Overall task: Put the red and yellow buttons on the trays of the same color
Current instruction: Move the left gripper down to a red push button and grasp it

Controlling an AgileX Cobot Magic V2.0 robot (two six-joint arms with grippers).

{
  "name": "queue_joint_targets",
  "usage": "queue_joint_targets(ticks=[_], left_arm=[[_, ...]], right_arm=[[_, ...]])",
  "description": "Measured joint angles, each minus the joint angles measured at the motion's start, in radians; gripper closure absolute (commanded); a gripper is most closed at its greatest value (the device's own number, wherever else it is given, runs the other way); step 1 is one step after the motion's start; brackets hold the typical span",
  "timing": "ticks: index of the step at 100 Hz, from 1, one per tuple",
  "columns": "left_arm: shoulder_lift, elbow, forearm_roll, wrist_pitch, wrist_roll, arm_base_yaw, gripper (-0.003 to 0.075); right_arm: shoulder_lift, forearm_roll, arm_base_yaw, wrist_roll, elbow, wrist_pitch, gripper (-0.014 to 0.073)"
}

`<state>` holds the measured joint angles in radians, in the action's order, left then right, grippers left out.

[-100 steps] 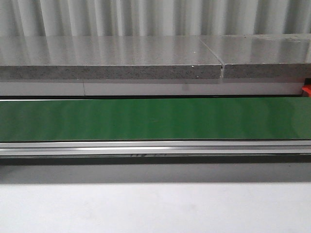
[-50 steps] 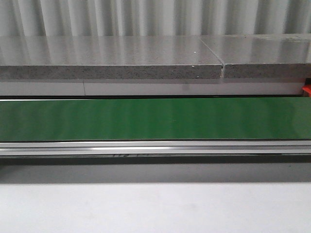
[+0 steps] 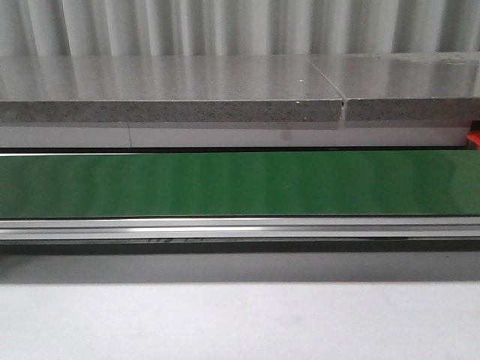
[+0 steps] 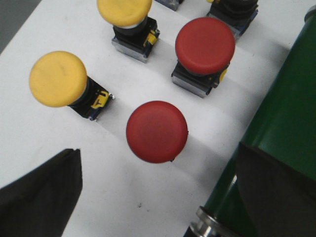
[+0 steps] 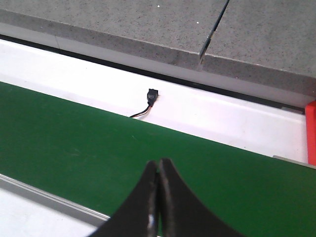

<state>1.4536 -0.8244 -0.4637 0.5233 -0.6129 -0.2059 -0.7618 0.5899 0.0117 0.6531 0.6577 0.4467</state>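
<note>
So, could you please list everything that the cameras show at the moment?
Red buttons: two full ones, on the white surface beside the belt.
Yellow buttons: two, same surface, farther from the belt.
Further button: one, cut off at the frame edge, colour unclear.
Conveyor belt: one, green, nothing on it.
Grey slab: behind the belt.
Small black connector: one, with wire, behind the belt.
Left tool: open above the buttons.
Right tool: shut, over the belt.

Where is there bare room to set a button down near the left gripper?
Bare white table lies between the open left gripper fingers, just below the nearest red button. Beyond it is crowded: two yellow buttons, another red. The green belt is bare.
</note>
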Motion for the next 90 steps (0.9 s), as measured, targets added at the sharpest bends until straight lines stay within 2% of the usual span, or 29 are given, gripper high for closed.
queue_joint_targets(ticks=[15,46,82,90], left_arm=[[0.057,0.0,0.0,-0.043,0.003,-0.004,0.0122],[0.112,-0.002,0.022,-0.108,0.003,-0.078,0.0122],[0.164,-0.002,0.035,-0.16,0.005,-0.081,0.0122],[0.181,-0.002,0.036,-0.165,0.005,-0.081,0.0152]], right_arm=[[0.0,0.0,0.0,0.0,0.0,0.0,0.0662],[0.0,0.0,0.0,0.0,0.0,0.0,0.0662],[0.0,0.0,0.0,0.0,0.0,0.0,0.0662],[0.0,0.0,0.0,0.0,0.0,0.0,0.0662]])
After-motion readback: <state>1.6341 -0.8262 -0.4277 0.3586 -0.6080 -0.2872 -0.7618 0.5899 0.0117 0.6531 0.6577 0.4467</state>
